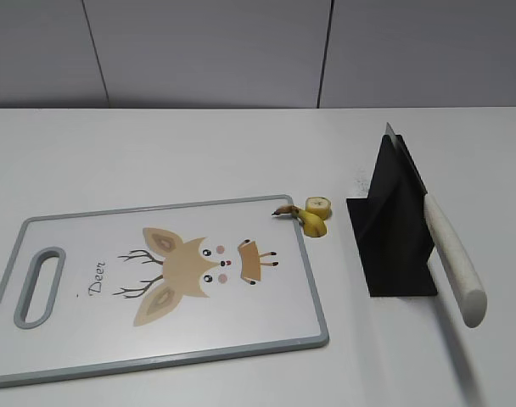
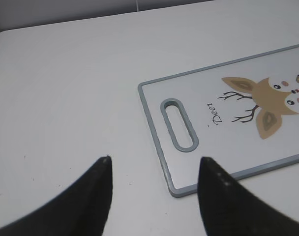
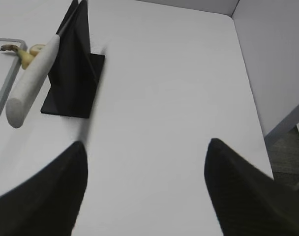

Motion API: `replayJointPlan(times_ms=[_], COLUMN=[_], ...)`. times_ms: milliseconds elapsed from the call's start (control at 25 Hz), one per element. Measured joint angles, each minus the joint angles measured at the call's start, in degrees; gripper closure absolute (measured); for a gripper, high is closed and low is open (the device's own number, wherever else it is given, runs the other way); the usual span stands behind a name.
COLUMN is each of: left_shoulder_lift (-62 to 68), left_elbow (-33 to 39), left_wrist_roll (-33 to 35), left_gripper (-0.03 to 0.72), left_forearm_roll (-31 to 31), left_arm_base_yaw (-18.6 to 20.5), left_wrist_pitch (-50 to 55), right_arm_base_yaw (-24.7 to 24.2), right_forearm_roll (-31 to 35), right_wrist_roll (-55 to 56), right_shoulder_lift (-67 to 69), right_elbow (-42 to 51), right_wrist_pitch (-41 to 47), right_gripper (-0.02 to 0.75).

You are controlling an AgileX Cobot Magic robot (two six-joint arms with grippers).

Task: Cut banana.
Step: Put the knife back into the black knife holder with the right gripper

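Observation:
A short yellow banana piece (image 1: pixel 314 217) with a dark stem lies at the right edge of the deer-print cutting board (image 1: pixel 88 331); it also shows in the right wrist view (image 3: pixel 27 55). A knife with a white handle (image 1: pixel 452 259) rests slanted in a black stand (image 1: pixel 392 229); both show in the right wrist view, handle (image 3: pixel 31 83) and stand (image 3: pixel 75 64). My left gripper (image 2: pixel 155 162) is open and empty over the table, by the board's handle end (image 2: pixel 178 123). My right gripper (image 3: pixel 145 145) is open and empty, right of the stand. Neither gripper shows in the exterior view.
The white table (image 1: pixel 241 144) ends at a grey wall behind. In the right wrist view a side panel (image 3: pixel 272 54) bounds the table on the right. The board has a grey rim and a slot handle (image 1: pixel 39 286) at its left end.

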Motion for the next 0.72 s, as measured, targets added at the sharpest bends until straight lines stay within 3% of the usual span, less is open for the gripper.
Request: replayJointPlan(times_ms=[720], left_shoulder_lift=[0.0], left_elbow=[0.0], left_wrist_roll=[0.0], left_gripper=[0.16], left_forearm_roll=[0.0], left_arm_base_yaw=[0.0], left_wrist_pitch=[0.0], right_arm_base_yaw=[-1.3], right_forearm_roll=[0.0], right_wrist_roll=[0.0], right_shoulder_lift=[0.0], right_elbow=[0.0], right_wrist_pitch=[0.0], right_gripper=[0.165])
